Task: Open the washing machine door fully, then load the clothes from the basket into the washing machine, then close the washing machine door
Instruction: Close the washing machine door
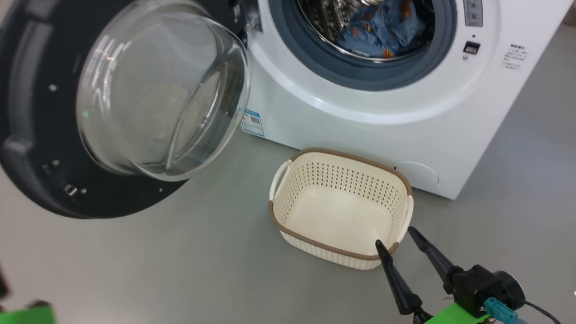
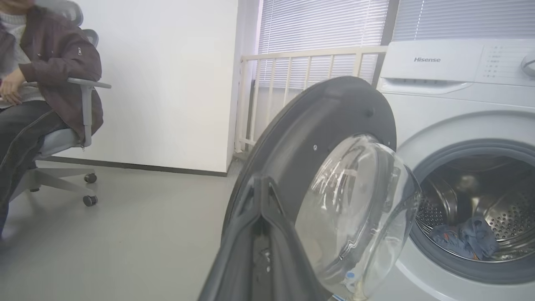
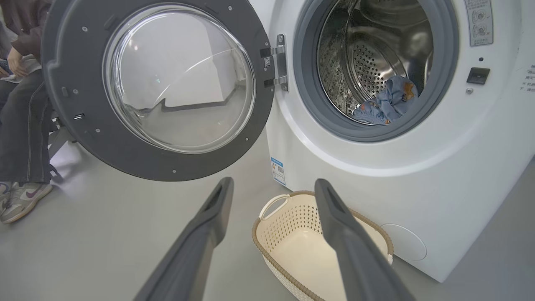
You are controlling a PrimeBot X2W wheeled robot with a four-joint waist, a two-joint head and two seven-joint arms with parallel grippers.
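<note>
Left tool: fingers pressed together, nothing visible between them, tip close to the free edge of the washing machine door; I cannot tell whether they touch. The door stands swung wide to the left of the washing machine, on a hinge at the opening's left side. The clothes lie inside the drum. The basket sits on the floor just before the machine, no garment in it. Right tool: spread wide at the basket's near rim, holding nothing. Judgement: the door is rigid and weighty and swings on its hinge. The glass bowl looks slick, so push on the dark rim far from the hinge.
</note>
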